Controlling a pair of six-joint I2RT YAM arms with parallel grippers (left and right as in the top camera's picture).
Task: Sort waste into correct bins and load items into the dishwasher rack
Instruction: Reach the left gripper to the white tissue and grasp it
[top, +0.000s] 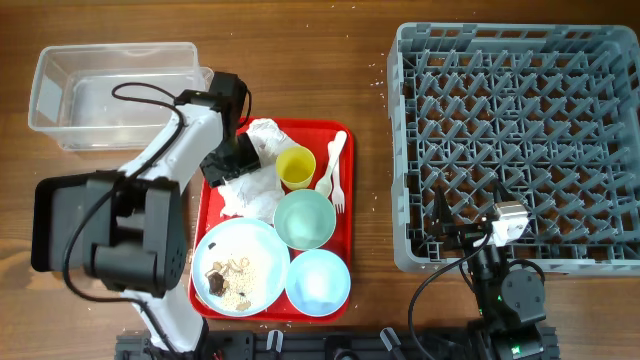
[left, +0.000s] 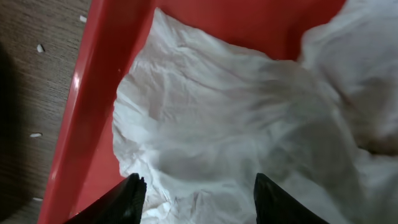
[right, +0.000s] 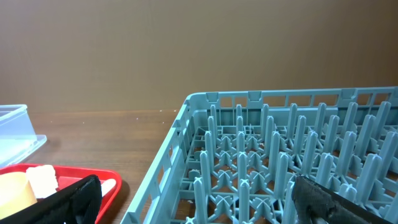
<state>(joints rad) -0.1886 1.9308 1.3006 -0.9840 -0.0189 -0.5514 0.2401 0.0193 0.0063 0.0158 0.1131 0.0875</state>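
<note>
My left gripper (top: 232, 160) is open, low over the crumpled white napkins (top: 252, 182) on the red tray (top: 345, 200); in the left wrist view the napkin (left: 236, 124) fills the gap between my fingertips (left: 198, 198). The yellow cup (top: 296, 167), white fork (top: 334, 170), mint green bowl (top: 304, 219), light blue bowl (top: 318, 281) and light blue plate (top: 262, 240) with beige crumbs and a dark lump (top: 216, 284) sit on the tray. My right gripper (top: 462, 232) is open at the near left edge of the grey rack (top: 520, 140), also in the right wrist view (right: 186, 205).
The clear plastic box (top: 110, 92) stands at the back left. The black tray (top: 45, 222) shows at the left edge, mostly hidden by my left arm. Crumbs lie on the wooden table between the red tray and the rack.
</note>
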